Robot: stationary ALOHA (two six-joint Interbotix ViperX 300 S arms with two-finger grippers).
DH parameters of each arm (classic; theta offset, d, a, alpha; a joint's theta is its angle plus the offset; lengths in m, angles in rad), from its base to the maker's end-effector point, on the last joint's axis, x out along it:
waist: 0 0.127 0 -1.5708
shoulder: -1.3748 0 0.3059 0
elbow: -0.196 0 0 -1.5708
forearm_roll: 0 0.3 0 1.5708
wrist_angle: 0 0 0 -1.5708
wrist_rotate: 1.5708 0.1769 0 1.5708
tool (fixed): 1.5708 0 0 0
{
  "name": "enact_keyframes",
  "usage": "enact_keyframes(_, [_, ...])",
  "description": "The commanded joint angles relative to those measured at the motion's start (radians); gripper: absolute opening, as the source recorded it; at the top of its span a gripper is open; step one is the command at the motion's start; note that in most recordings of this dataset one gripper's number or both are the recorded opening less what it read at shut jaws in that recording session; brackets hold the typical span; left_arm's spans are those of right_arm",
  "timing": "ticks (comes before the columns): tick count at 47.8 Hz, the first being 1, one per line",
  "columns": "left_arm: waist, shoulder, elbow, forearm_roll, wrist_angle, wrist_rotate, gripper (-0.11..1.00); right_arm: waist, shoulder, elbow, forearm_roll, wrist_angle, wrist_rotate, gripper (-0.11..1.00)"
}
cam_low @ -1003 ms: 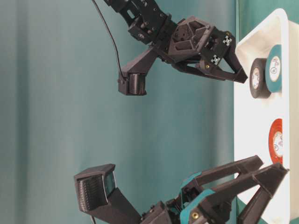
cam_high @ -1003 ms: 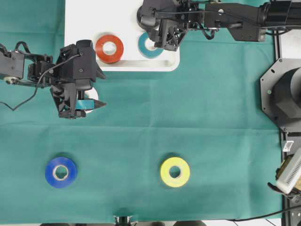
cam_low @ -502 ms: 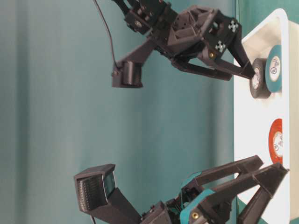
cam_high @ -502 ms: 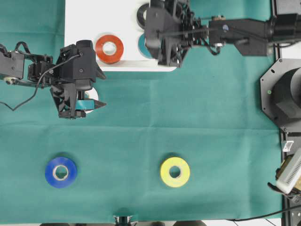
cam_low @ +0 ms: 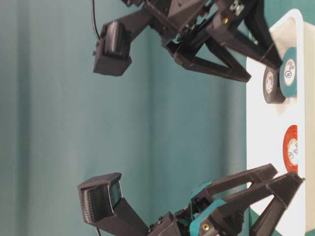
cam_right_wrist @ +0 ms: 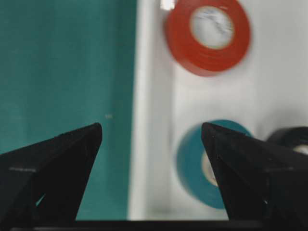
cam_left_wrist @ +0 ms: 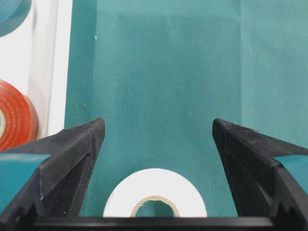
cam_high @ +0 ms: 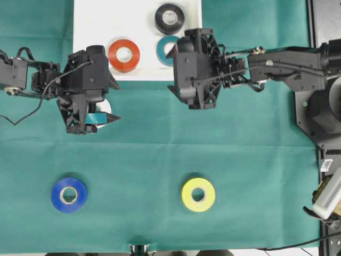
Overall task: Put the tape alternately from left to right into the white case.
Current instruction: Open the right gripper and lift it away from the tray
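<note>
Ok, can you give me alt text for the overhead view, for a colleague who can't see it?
Overhead of a green cloth: a shallow white plastic tray at top holds glossy red-orange, teal and black tape rolls. Both black end effectors, left and right, hover open and empty below it. Blue and yellow rolls lie near the bottom edge.

The green cloth-covered table [cam_high: 245,160] carries the white case [cam_high: 90,32], white [cam_left_wrist: 155,192], blue [cam_high: 68,194] and yellow rolls [cam_high: 198,194].
</note>
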Motion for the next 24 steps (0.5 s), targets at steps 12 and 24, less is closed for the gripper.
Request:
enact_keyframes(12, [-0.005, -0.020, -0.015, -0.003, -0.005, 0.000, 0.94, 0.087, -0.025, 0.002, 0.003, -0.006, 0.002, 0.81])
enact_keyframes(24, [-0.011, -0.020, -0.017, -0.003, -0.005, 0.000, 0.94, 0.089, -0.023, 0.002, 0.003, -0.006, 0.002, 0.81])
